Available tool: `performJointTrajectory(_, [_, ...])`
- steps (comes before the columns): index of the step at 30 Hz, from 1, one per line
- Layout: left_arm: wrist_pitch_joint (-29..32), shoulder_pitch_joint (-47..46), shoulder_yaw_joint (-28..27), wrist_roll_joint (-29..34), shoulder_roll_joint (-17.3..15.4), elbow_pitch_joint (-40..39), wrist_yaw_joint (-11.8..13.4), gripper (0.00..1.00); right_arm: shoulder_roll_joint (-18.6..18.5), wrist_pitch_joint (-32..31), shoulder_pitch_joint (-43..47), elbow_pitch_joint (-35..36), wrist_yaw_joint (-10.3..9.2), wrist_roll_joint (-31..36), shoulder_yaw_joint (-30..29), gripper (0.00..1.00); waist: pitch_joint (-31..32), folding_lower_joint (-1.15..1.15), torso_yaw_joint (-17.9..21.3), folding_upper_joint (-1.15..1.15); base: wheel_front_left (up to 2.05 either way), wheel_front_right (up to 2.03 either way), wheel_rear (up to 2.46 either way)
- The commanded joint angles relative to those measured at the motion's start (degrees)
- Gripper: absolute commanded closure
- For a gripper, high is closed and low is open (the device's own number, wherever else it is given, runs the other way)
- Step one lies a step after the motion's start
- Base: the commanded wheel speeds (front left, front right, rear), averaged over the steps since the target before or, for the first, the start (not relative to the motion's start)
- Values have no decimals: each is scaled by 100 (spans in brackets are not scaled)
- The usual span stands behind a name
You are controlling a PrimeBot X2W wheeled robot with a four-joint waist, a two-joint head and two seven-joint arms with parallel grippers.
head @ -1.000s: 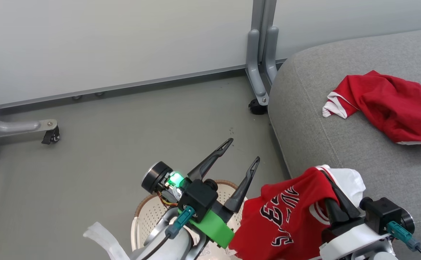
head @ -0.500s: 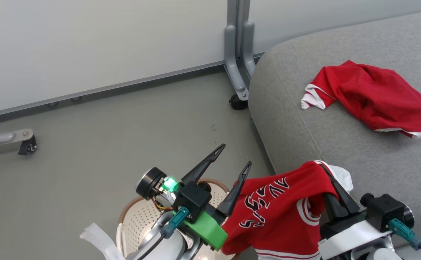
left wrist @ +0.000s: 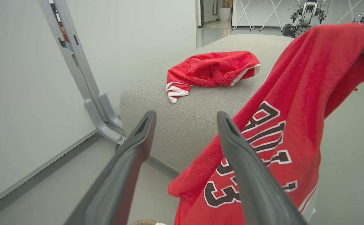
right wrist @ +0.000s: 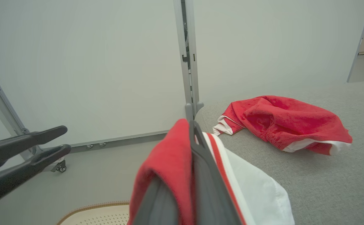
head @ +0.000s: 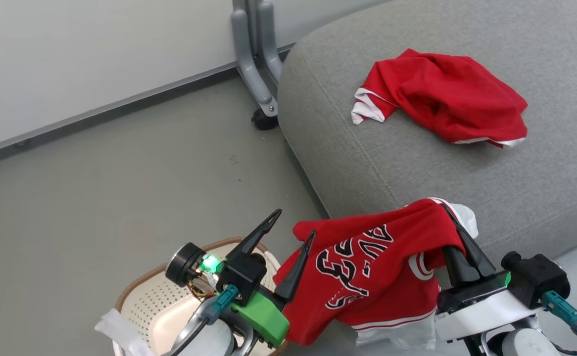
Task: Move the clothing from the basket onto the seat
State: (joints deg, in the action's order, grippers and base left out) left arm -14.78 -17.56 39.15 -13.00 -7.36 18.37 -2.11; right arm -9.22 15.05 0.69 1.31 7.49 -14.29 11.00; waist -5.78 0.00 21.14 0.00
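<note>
The right gripper [head: 451, 217] has its two fingers pressed together on a fold of the red jersey [head: 362, 267]. The jersey drapes down from their tips toward the left gripper [head: 296, 222], with its black-and-white numbers showing. It hangs at the front edge of the grey seat [head: 367, 163], partly over the floor [head: 120, 188]. The left gripper's fingers are spread wide with nothing between them, and the jersey's edge is just beside the inner one. The cream perforated basket [head: 145, 301] sits below the left fingers. Well beyond both sets of fingertips, the plain red garment [head: 442, 96] lies crumpled on the seat.
</note>
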Motion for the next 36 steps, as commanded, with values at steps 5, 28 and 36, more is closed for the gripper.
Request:
performJointTrajectory(5, [-43, -37, -39, 3, -103, 96, -84, 0, 94, 19, -88, 70, 0, -6, -78, 100, -420, 0, 529, 0, 0, 0, 0])
performJointTrajectory(28, [-10, -525, 104, 173, -356, 1, -229, 0, 117, 19, -2052, 395, 0, -224, -507, 100, -1334, 0, 418, 0, 0, 0, 0])
performJointTrajectory(36, [263, -869, 119, 326, -639, -427, -260, 0, -507, 19, -4456, 92, 0, -463, -918, 100, -2091, 0, 229, 0, 0, 0, 0])
